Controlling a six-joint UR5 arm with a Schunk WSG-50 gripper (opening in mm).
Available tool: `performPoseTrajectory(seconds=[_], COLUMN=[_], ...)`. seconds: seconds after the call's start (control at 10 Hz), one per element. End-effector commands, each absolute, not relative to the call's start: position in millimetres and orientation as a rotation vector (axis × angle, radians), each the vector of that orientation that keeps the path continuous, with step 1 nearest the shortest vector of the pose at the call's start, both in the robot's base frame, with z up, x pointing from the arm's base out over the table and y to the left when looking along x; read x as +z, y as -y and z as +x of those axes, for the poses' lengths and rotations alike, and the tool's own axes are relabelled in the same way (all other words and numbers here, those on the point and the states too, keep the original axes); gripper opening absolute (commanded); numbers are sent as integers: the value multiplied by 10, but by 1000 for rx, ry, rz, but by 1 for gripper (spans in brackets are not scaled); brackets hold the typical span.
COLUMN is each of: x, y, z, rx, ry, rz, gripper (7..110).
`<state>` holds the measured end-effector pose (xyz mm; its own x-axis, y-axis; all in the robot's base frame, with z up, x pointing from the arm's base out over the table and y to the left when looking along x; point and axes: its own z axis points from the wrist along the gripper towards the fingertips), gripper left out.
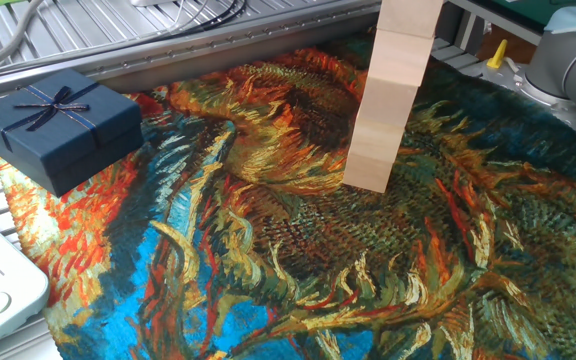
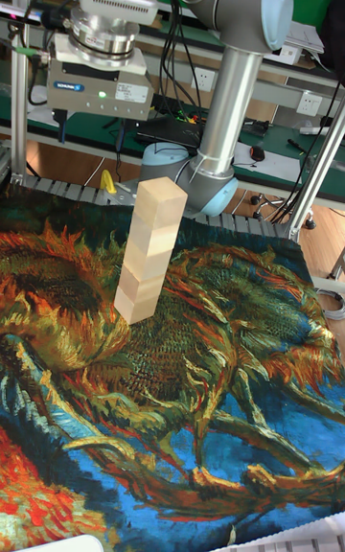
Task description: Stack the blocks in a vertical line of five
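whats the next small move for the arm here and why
Probably a straight lift up and away, with no sideways motion. In the tall view the stack of blocks already stands as one leaning column on the painted cloth, looking about five high, with no loose cubes in sight. The gripper hangs above its top, apart from it; its fingers are hard to make out. A sideways brush could topple the tilted tower.

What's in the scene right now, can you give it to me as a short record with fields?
stack: blocks in one leaning column on the painted cloth
stack top: free, nothing touching it
gripper: gripper above the stack, apart from it; fingers not clearly seen
gift box: navy gift box with bow, at the cloth's left edge
loose blocks: none visible
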<state>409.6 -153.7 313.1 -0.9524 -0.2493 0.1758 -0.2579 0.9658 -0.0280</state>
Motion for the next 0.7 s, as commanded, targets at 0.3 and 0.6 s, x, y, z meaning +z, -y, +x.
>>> performPoseTrajectory(seconds=[0.3,0.6], x=[3096,3096], y=[1543,1550], z=[4095,4096], rx=[14,18], ry=[2954,2954], rz=[422,422], gripper=[22,22])
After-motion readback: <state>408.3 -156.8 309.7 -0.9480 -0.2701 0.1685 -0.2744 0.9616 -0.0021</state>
